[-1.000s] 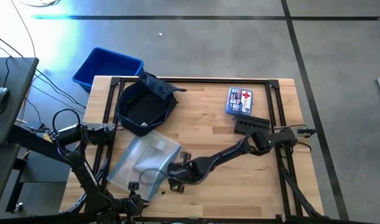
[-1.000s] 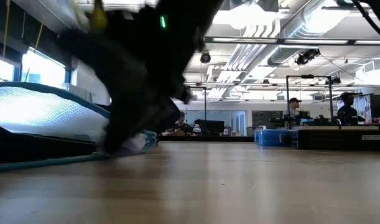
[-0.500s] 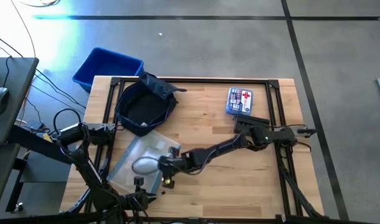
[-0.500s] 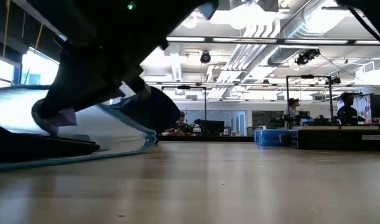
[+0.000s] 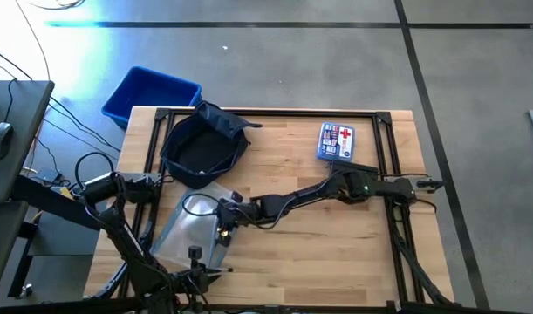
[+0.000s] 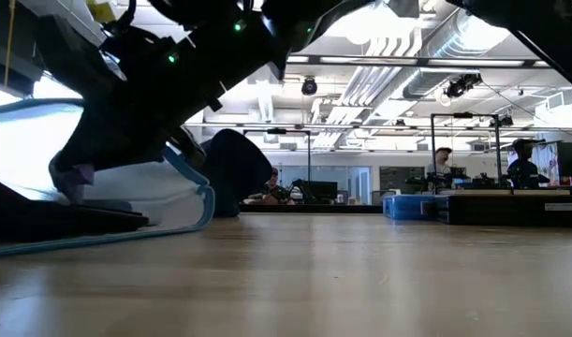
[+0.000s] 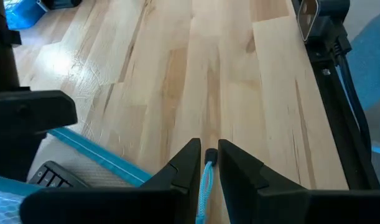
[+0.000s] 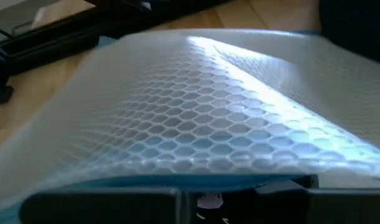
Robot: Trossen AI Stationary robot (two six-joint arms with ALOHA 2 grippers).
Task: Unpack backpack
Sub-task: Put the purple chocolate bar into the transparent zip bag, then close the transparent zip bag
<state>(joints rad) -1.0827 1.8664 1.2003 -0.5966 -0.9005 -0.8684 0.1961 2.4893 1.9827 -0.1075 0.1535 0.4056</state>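
The dark navy backpack (image 5: 201,144) lies open at the far left of the table, on its underside, and no gripper touches it. It shows in the low view as a dark hump (image 6: 239,173). Nearer lies a clear bubble-textured pouch (image 5: 186,228) with blue trim. My right gripper (image 5: 221,218) reaches across from the right and is shut on the pouch's right edge. At the pouch's near edge my left gripper (image 5: 196,255) is shut on a light blue cord. My left gripper pinches the pouch's light blue pull cord (image 7: 208,169) between its two fingers, which lie along the cord and slant down over the table top. My right gripper (image 8: 205,200) has the pouch's blue-trimmed edge (image 8: 177,180), coming from the table's right and slanting down. That edge is lifted and bulges (image 6: 197,192); the pouch's left part rests on the table. The exact hold lies below the wrist picture.
A blue and white first-aid box (image 5: 336,141) lies at the far right, with a black flat object (image 5: 346,172) beside it under my right arm. A bright blue bin (image 5: 151,94) stands off the table's far left corner. Bare wood fills the near right.
My right gripper has gone toward the table's left and far edges with the pouch's right edge. That edge has risen and folded over toward the left, so the pouch looks narrower from above. The pouch's left part has stayed on the table.
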